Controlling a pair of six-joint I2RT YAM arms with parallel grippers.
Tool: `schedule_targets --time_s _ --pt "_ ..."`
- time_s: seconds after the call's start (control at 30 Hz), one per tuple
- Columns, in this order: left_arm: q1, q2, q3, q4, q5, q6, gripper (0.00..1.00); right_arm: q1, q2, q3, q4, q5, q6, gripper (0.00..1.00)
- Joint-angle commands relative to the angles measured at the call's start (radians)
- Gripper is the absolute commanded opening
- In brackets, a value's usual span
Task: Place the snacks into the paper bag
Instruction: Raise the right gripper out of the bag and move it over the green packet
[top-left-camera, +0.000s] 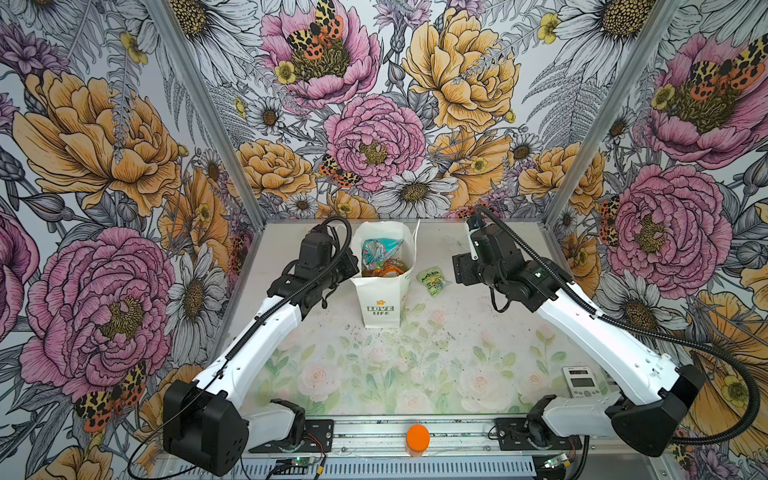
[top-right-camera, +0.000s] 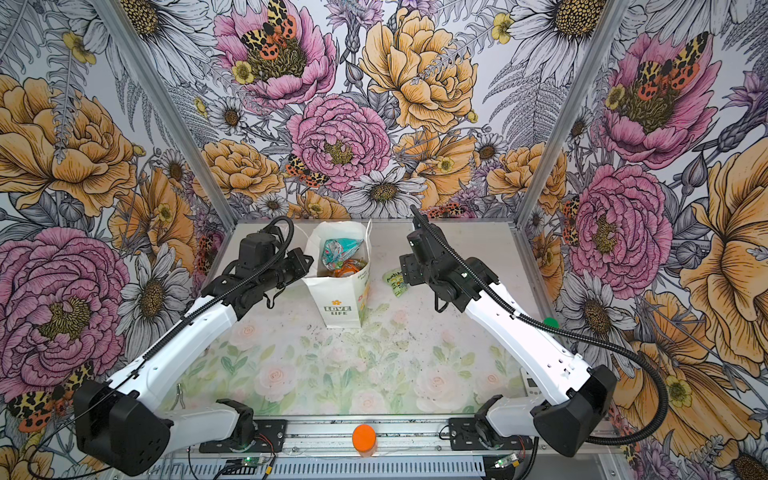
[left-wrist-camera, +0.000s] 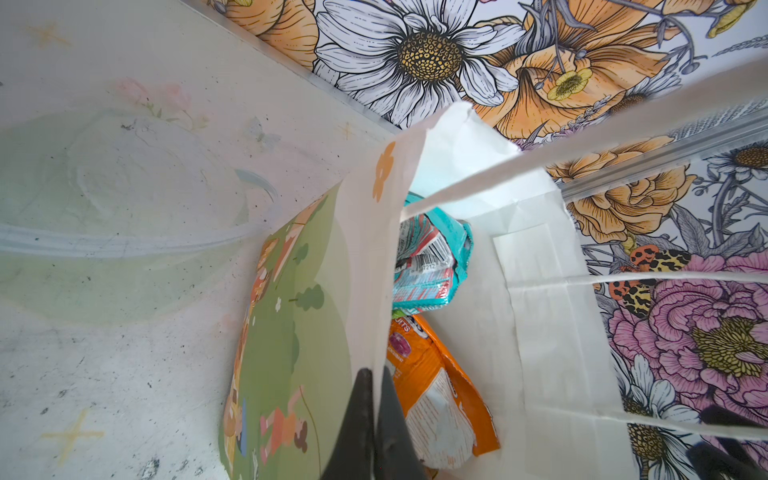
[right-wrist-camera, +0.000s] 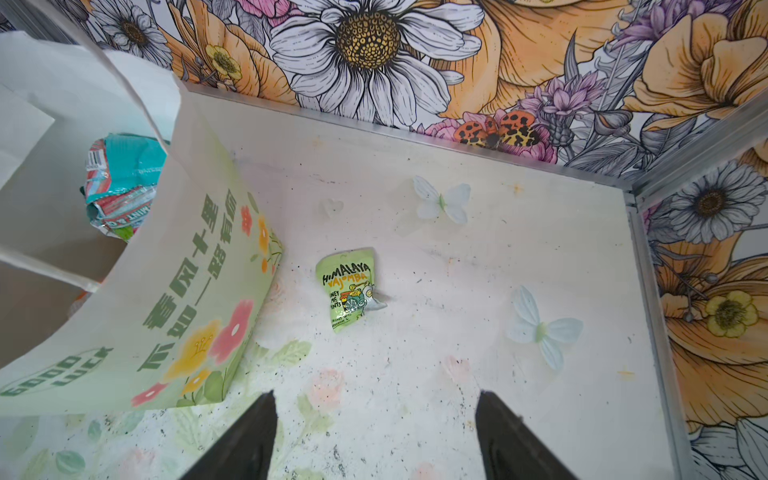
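The white paper bag stands upright at the back middle of the table, its "LOVE LIFE" side facing front. Inside lie a teal snack packet and an orange-and-white one. My left gripper is shut on the bag's left rim, one finger inside and one outside the wall. A pale green snack packet lies flat on the table just right of the bag, also seen in both top views. My right gripper hangs open above the table in front of that packet, holding nothing.
Flowered walls close in the left, back and right of the table. The bag's white cord handles hang across the left wrist view. An orange disc sits on the front rail. A small white calculator lies at the front right.
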Motion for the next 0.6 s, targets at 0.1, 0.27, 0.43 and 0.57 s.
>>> schedule_targets --time_s 0.1,0.27,0.43,0.57 --pt "-0.006 -0.014 0.027 0.016 0.002 0.005 0.00 -0.026 0.069 -0.009 0.015 -0.063 0.002 0.83" --pt "-0.005 -0.013 0.025 0.014 0.001 0.006 0.00 -0.057 0.138 0.001 0.015 -0.092 -0.004 0.88" --pt "-0.004 -0.015 0.026 0.015 0.000 0.008 0.00 -0.100 0.217 0.022 0.015 -0.157 -0.003 0.90" --pt "-0.002 -0.014 0.024 0.015 0.001 0.007 0.00 -0.126 0.285 0.051 0.017 -0.192 -0.004 0.95"
